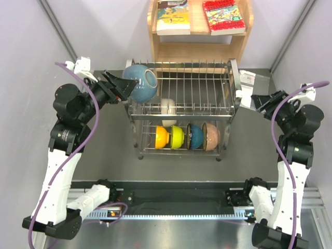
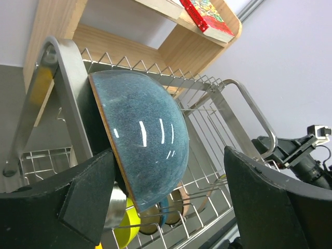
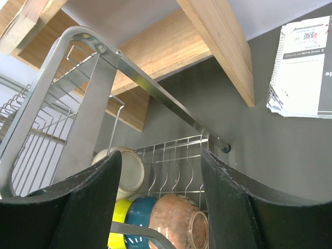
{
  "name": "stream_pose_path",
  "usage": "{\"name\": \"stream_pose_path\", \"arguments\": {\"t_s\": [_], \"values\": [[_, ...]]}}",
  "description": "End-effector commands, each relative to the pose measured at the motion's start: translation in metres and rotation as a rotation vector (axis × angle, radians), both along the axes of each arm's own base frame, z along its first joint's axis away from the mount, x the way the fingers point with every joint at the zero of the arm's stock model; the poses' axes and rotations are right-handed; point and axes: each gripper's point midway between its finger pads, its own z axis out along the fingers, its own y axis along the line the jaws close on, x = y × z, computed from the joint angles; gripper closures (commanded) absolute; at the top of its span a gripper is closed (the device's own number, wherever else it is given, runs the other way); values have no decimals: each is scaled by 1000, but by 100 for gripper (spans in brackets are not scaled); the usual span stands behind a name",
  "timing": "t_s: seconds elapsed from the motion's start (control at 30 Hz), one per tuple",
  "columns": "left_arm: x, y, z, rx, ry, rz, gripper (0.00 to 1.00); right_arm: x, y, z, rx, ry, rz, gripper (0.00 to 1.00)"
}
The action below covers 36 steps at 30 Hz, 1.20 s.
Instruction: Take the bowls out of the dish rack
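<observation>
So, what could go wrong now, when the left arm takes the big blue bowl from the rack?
1. The left gripper is open around the glossy large blue bowl; when it closes on the round side, the fingers may slip.
2. The bowl stands close to the end frame of the dish rack, so lifting could catch it there.

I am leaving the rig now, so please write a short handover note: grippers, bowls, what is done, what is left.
Left gripper: open, one finger on each side of the large glossy light blue bowl, which stands on edge at the left end of the upper tier of the silver wire dish rack. It is not gripped yet.
Right gripper: open and empty, at the rack's right end.
Lower tier: orange bowl, lime-yellow bowl, teal-blue bowl, pinkish-tan bowl. The cream-white bowl sits above them.
Done: nothing unloaded.
Left: all six bowls.
</observation>
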Motion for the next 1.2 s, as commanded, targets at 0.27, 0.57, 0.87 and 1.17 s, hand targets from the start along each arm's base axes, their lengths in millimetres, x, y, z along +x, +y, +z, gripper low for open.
{"name": "stream_pose_path", "arguments": {"t_s": [0.27,0.57,0.87,1.17], "values": [[0,-12,6,-34,-39,-67,13,0,4,7,-11,-43,17,37],[1,-16,-4,-2,-65,-96,17,0,4,3,-7,-40,23,37],[3,-31,-15,-12,-56,-189,20,1,5,1,5,-39,26,37],[12,-31,-28,5,-43,-179,20,3,4,0,3,-37,26,37]]}}
